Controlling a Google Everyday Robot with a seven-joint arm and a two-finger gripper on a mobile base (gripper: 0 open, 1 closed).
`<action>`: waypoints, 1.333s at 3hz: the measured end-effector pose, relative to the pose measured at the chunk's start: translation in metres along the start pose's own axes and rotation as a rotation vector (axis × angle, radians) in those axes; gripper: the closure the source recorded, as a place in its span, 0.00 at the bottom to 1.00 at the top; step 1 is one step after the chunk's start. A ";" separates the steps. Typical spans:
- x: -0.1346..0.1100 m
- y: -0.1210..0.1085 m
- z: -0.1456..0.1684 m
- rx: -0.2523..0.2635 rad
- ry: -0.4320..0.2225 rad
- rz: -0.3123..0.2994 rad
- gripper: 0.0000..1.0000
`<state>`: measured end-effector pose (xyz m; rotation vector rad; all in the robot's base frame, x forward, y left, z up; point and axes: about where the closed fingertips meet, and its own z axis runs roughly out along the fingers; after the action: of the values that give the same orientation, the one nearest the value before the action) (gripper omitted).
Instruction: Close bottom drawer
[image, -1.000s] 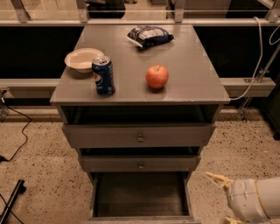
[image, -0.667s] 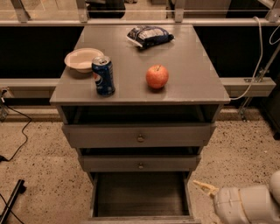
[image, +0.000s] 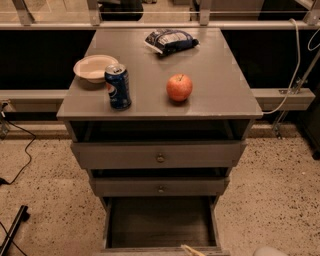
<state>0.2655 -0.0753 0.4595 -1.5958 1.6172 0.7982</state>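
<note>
Grey bottom drawer (image: 160, 225) wide open, pincer (image: 192, 250) at its front edge, grip state indiscernible.

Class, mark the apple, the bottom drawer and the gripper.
apple (image: 179, 87), camera view, middle of its red skin.
bottom drawer (image: 160, 222), camera view, its dark inside floor.
gripper (image: 192, 250), camera view, tip at the drawer's front edge.

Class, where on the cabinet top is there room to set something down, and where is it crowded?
Bare: the cabinet top right of the apple, in front of the chip bag. Crowded: the left, where bowl and Pepsi can sit close. The gripper is low by the front of the open bottom drawer.
</note>
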 end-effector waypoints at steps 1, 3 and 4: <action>0.005 -0.006 0.004 0.026 0.004 0.020 0.00; 0.054 -0.054 0.041 0.087 0.023 -0.011 0.00; 0.107 -0.067 0.077 0.128 0.055 0.017 0.00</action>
<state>0.3401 -0.0740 0.3319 -1.5266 1.6884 0.6510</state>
